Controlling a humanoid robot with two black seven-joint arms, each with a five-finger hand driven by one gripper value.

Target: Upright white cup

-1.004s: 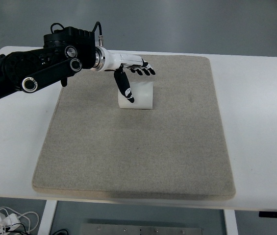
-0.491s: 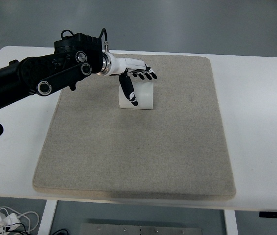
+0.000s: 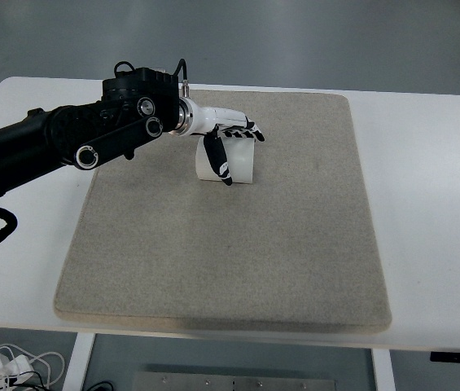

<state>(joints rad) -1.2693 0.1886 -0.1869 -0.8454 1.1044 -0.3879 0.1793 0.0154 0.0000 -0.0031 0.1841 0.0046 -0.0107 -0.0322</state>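
Note:
A white cup [image 3: 243, 169] sits on the beige mat [image 3: 213, 252] at its far middle; I cannot tell whether it lies on its side or stands mouth down. My left hand [image 3: 236, 148], white with black fingertips, reaches in from the left on the black arm [image 3: 75, 142]. It straddles the cup: the thumb [image 3: 221, 161] hangs down over the cup's near face and the fingers [image 3: 247, 132] stretch over its top edge. The fingers look extended, not closed tight. The right arm is out of view.
The mat covers most of the white table [image 3: 429, 204]. Bare table strips run along the left and right sides. Cables [image 3: 2, 366] lie on the floor below the table's near left corner.
My left arm has moved to the right and a little nearer, bringing the hand lower over the cup. The thumb now hangs further down the cup's near face. The cup has not moved.

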